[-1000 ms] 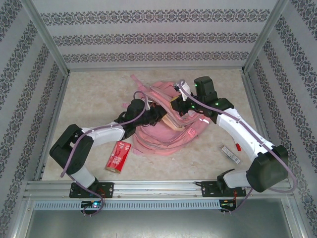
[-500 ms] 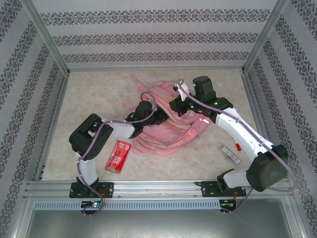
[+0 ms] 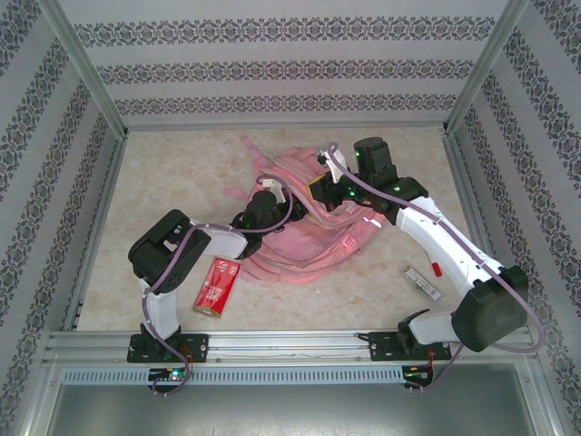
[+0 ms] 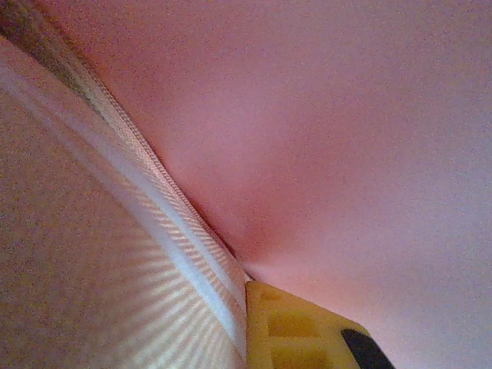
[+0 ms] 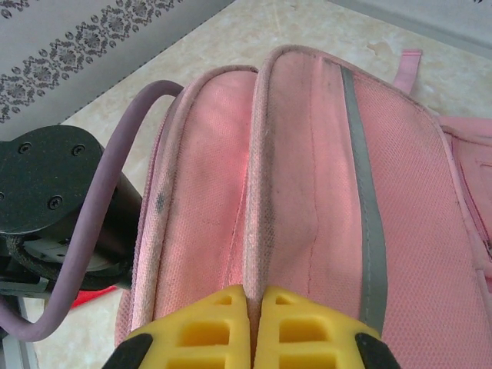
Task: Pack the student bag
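We see the student bag [image 3: 313,245] lying slumped mid-surface [image 3: 172,182]. Our right claw [image 5: 255,304] is clenched on a raised fabric ridge along the bag's top. Our left claw [image 4: 296,330] is pressed closed among its pink folds, beside a zip; we cannot tell whether it grasps anything.

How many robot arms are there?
2. The left arm comes from the near left, its end buried in the pink bag; the right arm comes from the near right to the bag's far side. None seems hidden.
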Tool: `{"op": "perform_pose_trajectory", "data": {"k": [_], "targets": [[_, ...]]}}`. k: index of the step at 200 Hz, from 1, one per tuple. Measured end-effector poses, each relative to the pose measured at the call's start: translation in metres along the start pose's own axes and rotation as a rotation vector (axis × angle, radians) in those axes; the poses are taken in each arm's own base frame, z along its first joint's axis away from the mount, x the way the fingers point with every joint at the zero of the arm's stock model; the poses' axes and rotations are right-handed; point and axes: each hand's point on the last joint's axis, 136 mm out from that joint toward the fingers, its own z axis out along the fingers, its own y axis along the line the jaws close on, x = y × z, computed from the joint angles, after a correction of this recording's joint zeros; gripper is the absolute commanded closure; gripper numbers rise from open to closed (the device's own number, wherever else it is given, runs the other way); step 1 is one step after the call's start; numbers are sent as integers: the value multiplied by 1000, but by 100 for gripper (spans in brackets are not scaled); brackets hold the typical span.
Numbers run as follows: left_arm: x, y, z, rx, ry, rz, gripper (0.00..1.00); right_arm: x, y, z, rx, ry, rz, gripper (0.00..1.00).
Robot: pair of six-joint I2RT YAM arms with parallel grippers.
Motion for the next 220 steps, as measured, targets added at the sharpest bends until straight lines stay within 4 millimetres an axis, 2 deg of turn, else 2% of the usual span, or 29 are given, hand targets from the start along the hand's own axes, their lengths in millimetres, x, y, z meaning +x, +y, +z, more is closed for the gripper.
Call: {"op": "perform_pose_trajectory", "data": {"k": [28, 75, 87, 114, 129, 149, 220], "targets": [[-7, -2, 9, 12, -43, 0, 100, 2, 2, -3, 1, -8, -2, 100], [6, 3, 34, 13, -61, -27, 100, 11, 4, 2, 2, 6, 3, 100], [10, 4, 37, 14, -60, -39, 92, 11, 3, 2, 6, 7, 5, 100], [15, 14, 38, -33, -50, -56, 62, 14, 3, 2, 10, 14, 8, 100], [22, 26, 36, -93, -20, -65, 52, 16, 2, 2, 17, 19, 11, 100], [30, 35, 32, -149, 30, -72, 49, 18, 1, 1, 21, 24, 13, 100], [51, 33, -4, -316, 265, -140, 31, 23, 1, -2, 33, 31, -1, 100]]}}
